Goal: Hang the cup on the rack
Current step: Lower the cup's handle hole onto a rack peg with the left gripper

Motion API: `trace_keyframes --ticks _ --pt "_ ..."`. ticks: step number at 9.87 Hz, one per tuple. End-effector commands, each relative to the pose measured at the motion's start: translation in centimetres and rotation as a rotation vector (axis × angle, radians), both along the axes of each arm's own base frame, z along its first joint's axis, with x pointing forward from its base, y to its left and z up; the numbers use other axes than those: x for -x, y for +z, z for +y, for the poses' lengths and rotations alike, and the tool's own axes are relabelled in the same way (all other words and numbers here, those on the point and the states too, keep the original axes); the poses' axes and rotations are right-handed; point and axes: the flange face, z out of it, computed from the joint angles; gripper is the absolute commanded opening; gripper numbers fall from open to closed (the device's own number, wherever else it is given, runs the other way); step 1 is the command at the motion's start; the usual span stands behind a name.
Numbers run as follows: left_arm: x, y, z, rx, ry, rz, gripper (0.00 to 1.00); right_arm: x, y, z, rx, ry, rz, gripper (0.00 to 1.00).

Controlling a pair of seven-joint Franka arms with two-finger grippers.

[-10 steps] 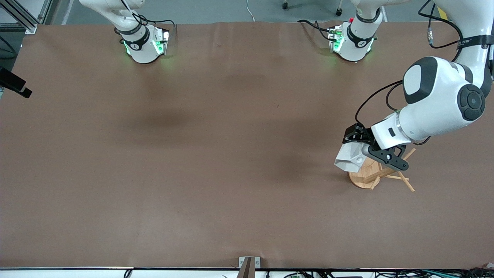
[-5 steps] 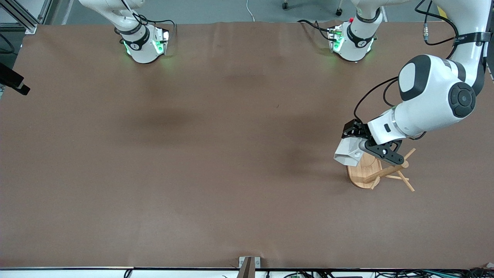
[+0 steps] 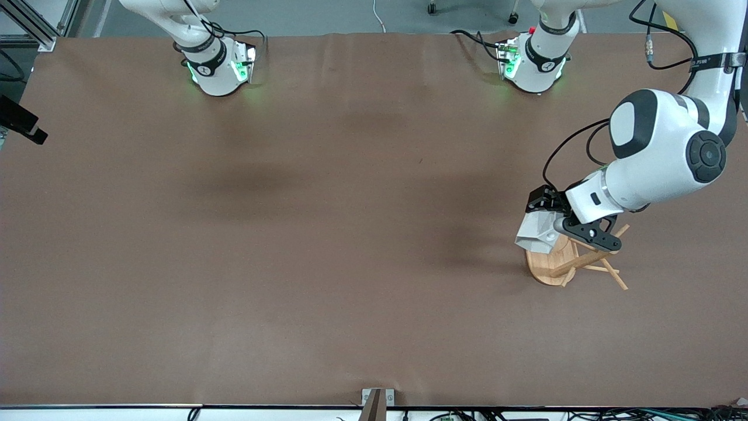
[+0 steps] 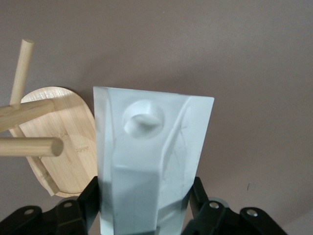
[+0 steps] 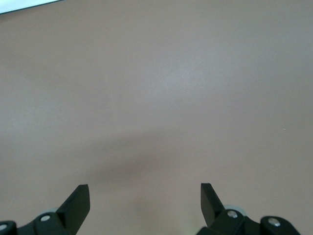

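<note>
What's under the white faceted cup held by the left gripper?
Under the white faceted cup shows the bamboo rack's oval base and brown table. The left gripper grips it; the cup hides what's directly beneath.

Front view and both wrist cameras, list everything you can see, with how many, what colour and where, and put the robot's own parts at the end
cup: one, matte white, faceted, with a round hole in its handle; held in the air over the edge of the rack's base, not on a peg.
rack: one, light bamboo, oval base with a post and thin angled pegs; stands on the table toward the left arm's end.
table: one, brown cover; carries the rack.
left gripper: one, black fingers, shut on the cup over the rack.
right gripper: one, black fingers, open, holds nothing, over bare table; this arm waits.
arm bases: two, white with green lights, along the table edge farthest from the front camera.
</note>
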Motion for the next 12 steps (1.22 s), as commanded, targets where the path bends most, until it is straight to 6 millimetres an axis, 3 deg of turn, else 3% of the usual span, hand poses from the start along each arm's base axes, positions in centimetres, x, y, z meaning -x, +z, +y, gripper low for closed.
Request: trace_keyframes --ticks 1,9,12 --pt "0.3 -1.1 1.3 0.000 0.015 0.004 0.01 -0.1 0.3 0.2 -0.004 -0.011 0.005 1.00" --pt "-0.7 -1.6 3.0 -0.008 0.056 -0.030 0.01 -0.1 0.2 0.2 -0.006 -0.012 0.008 1.00" --pt "-1.0 -2.1 4.3 -0.013 0.079 -0.023 0.08 -0.1 -0.2 0.1 -0.008 -0.030 0.017 1.00"
